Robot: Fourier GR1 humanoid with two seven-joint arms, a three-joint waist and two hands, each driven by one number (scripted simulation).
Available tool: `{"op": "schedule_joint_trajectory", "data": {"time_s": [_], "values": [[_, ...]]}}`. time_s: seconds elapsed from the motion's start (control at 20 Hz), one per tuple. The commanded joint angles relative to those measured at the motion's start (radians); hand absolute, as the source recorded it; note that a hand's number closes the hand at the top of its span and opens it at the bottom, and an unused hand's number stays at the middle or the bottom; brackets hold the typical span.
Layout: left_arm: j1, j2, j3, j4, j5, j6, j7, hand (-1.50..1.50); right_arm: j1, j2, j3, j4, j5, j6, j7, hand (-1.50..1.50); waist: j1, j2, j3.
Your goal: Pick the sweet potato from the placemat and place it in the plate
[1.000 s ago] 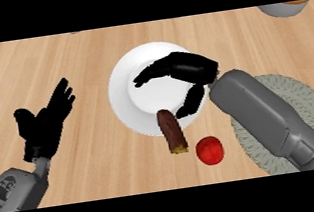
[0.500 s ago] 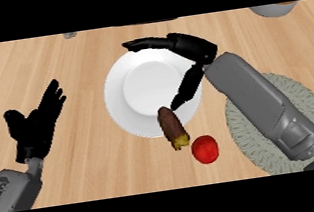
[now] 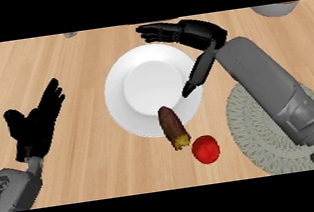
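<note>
Sweet potato (image 3: pixel 171 125) is off the placemat (image 3: pixel 256 127): it lies straddling the lower rim of the white plate (image 3: pixel 118 90), with the dark upper end on the rim and the yellowish cut end hanging over onto the wooden counter (image 3: pixel 72 64). It's tilted slightly, long axis roughly top to bottom in the head view, so only partly in the plate. Nothing is touching it. The right hand (image 3: pixel 193 31) is up past the plate's upper right edge, well apart from the potato, with fingers (image 3: pixel 155 29) spread out leftward and the thumb (image 3: pixel 196 74) pointing down over the plate's right rim. It's wide and holding nothing. The right forearm runs diagonally down over the round grey woven placemat and covers much of it. A red round item (image 3: pixel 206 148), tomato or similar, can't tell which, sits on the counter just below and right of the potato's cut end, near the placemat's left edge; whether it touches the mat isn't clear. The left hand (image 3: pixel 34 126) rests at the left side, fingers straight and pointing up, wide, nothing in it, well apart from the plate. A grey vessel (image 3: pixel 274 8) is cut off at the top right edge.
</note>
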State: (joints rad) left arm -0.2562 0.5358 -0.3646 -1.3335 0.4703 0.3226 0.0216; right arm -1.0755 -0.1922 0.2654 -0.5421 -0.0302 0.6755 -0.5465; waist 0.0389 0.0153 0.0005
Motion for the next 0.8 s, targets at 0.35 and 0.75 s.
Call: {"op": "schedule_joint_trajectory", "data": {"time_s": [0.35,0.75], "values": [[-0.018,-0.002,0.021,0.008,-0.010,-0.045,0.002,0.00,-0.040,-0.060,-0.017,0.118,-0.007,0.133,-0.197,-1.50,0.032,0.014,0.002],[-0.059,-0.066,-0.023,0.024,-0.053,-0.013,0.030,0.00,-0.057,-0.102,-0.001,0.160,0.005,0.119,-0.229,-1.50,0.033,0.024,0.002]]}}
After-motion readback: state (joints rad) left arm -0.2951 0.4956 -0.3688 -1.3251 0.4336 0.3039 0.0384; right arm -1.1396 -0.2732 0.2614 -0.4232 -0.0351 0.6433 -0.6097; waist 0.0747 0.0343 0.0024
